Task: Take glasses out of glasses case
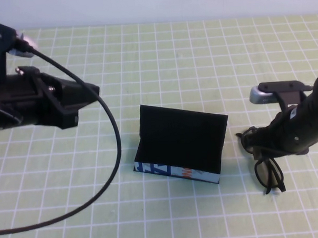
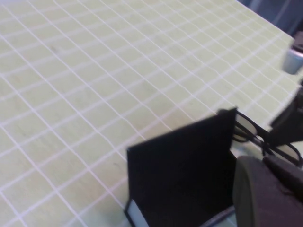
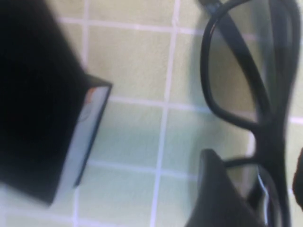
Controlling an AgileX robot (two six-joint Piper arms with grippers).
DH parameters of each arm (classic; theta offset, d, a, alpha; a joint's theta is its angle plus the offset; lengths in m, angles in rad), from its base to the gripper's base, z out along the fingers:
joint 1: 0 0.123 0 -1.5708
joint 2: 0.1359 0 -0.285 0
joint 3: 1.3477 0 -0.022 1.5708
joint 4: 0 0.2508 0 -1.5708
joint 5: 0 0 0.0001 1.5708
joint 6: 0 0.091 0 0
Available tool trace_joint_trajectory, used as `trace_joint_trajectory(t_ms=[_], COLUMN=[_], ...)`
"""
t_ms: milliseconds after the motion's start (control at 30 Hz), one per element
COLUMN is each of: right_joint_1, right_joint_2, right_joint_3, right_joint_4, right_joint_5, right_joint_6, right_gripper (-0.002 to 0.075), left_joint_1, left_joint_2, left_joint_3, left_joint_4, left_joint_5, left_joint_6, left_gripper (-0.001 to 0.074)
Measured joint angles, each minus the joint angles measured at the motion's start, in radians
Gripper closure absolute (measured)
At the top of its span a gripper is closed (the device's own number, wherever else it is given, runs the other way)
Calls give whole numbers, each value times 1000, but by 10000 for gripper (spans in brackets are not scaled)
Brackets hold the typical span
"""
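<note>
My right gripper (image 1: 261, 146) sits low over the glasses (image 1: 269, 173), which lie on the mat (image 1: 161, 55) right of the open case (image 1: 179, 150); whether its fingers grip them I cannot tell. I lift straight up to avoid dragging them. Left gripper (image 1: 68, 104) is moving at far left, fingers unclear

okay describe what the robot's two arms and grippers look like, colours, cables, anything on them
Both arms are matte black. The left arm is a blocky black housing with a grey-silver knob near its top and a thick black cable looping down across the green grid mat. The right arm is rounded and black, carrying a silver-and-black camera module on top. The right gripper is black too.
</note>
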State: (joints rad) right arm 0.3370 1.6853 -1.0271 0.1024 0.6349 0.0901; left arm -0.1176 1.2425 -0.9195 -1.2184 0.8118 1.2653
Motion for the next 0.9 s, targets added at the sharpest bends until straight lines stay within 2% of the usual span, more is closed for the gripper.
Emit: trace_joint_trajectory(t_ms=[233, 433, 633, 767, 900], right_joint_1=[0, 0, 0, 0, 0], right_joint_2=[-225, -534, -922, -1182, -1342], right_joint_3=[0, 81, 199, 220, 220], right_joint_4=[-8, -8, -2, 3, 15], right_joint_5=[156, 289, 366, 413, 428], right_joint_6=[8, 8, 8, 8, 8], right_gripper=[428, 567, 711, 736, 741], left_joint_1=[0, 0, 0, 0, 0], left_joint_2=[-22, -167, -451, -654, -855], left_joint_3=[4, 31, 219, 371, 516], left_joint_4=[-32, -40, -55, -66, -98], left_joint_5=[-41, -66, -208, -295, -380], left_joint_6=[24, 6, -16, -36, -49], left_gripper=[739, 739, 739, 739, 739])
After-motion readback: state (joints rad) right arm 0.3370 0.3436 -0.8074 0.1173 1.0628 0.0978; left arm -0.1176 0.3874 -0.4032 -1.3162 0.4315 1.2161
